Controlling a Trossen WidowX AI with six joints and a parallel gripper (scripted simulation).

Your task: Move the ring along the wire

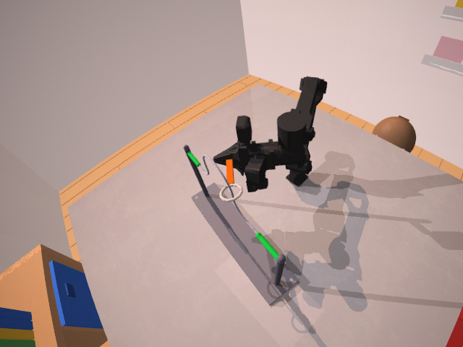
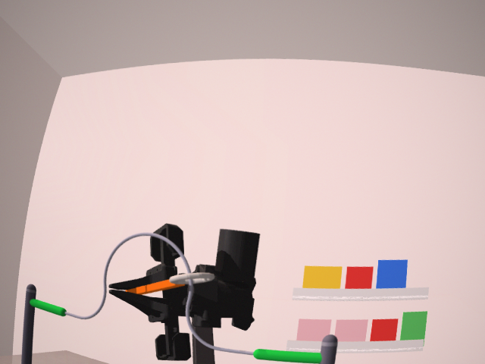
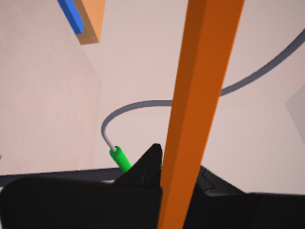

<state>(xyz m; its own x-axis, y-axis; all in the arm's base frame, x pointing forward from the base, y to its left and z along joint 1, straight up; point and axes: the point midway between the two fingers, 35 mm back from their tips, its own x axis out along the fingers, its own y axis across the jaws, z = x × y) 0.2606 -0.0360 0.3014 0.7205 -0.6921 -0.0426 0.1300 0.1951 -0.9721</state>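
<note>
exterior view: gripper [image 2: 111, 289] clenched on orange handle [image 2: 156, 288], ring [image 2: 192, 278] flat around grey wire [image 2: 107, 266].

Ring [image 2: 192, 278] around wire [image 2: 107, 270] mid-span between posts; handle [image 2: 154, 288] between pincer [image 2: 111, 287] fingers.
</note>
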